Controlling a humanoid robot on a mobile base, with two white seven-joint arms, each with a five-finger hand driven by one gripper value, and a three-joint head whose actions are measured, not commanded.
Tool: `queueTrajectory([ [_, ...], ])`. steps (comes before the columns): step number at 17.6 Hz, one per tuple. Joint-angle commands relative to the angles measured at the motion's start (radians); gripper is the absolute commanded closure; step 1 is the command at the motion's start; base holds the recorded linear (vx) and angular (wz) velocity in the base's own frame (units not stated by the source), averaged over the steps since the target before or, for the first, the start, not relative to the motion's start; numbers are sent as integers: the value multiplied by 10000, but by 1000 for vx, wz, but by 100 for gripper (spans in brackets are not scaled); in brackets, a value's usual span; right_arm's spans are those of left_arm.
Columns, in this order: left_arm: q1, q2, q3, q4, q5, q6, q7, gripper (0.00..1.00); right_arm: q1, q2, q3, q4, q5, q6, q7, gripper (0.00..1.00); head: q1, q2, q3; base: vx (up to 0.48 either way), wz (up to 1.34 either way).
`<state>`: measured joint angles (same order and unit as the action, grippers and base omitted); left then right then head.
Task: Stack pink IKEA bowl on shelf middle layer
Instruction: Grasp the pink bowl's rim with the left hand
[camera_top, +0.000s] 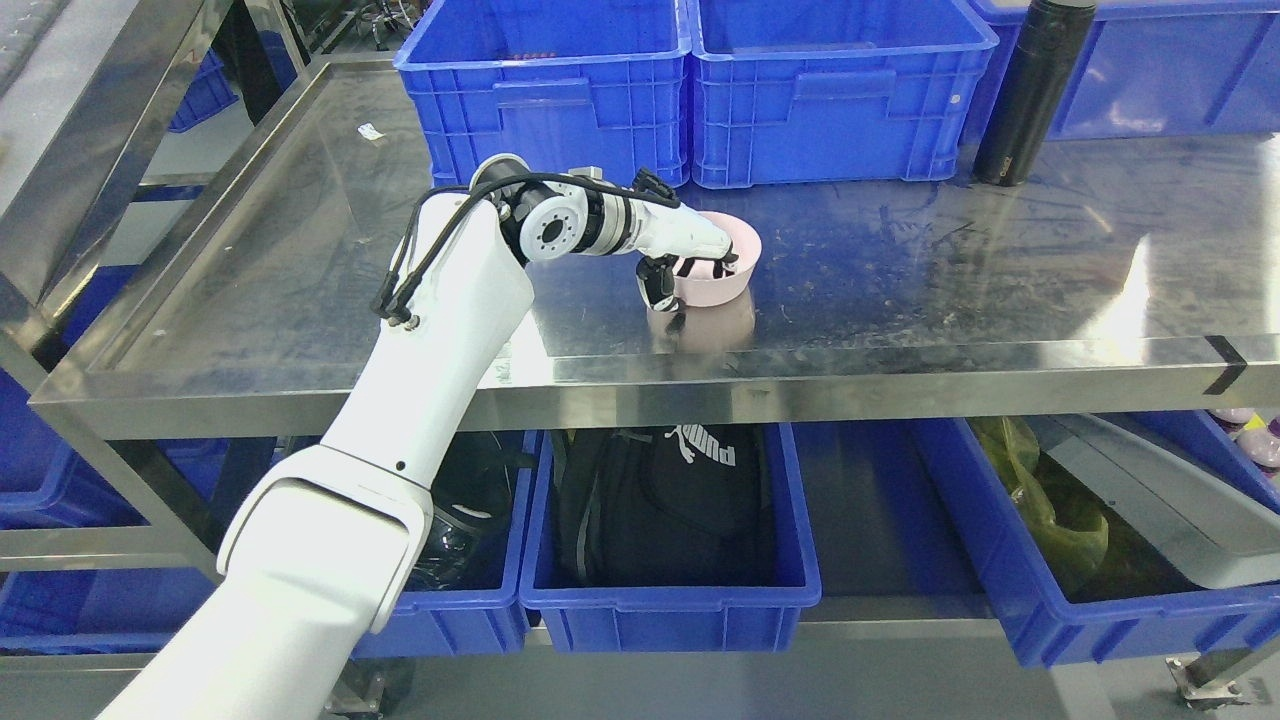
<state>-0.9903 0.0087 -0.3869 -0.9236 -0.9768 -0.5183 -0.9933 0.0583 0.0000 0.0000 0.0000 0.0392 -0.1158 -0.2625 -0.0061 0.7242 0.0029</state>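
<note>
One pink bowl (722, 262) on the steel shelf (900, 290).
Left hand (690, 265) pinching near rim, fingers inside, thumb outside; probably light, rigid, smooth.

you are looking at a shelf (900, 290) of bare stainless steel, brushed, scuffed and reflective, with glare at the right. the pink bowl (735, 268) reads as smooth matt plastic, mirrored faintly in the steel. the left arm (420, 390) has a glossy white plastic shell, a machined metal wrist joint and black rubbery cables. the blue crates (690, 90) at the far side are ribbed moulded plastic, slightly shiny. the flask (1030, 90) is matt black. the backpack (660, 500) below is black woven cloth.
</note>
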Motion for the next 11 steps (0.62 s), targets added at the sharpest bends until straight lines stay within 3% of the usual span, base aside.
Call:
queueTrajectory([
  [1, -99, 88, 2547, -303, 89, -431, 8, 100, 0, -175, 46, -174, -8, 8, 2, 0, 0, 0, 0, 0, 0],
  [6, -68, 88, 3744, -1408, 150, -923, 23, 100, 0, -175, 31, -174, 7, 8, 2, 0, 0, 0, 0, 2, -16],
  [11, 55, 88, 3884, -1776, 196, -1090, 23, 100, 0, -175, 46, -174, 7, 8, 2, 0, 0, 0, 0, 0, 0],
])
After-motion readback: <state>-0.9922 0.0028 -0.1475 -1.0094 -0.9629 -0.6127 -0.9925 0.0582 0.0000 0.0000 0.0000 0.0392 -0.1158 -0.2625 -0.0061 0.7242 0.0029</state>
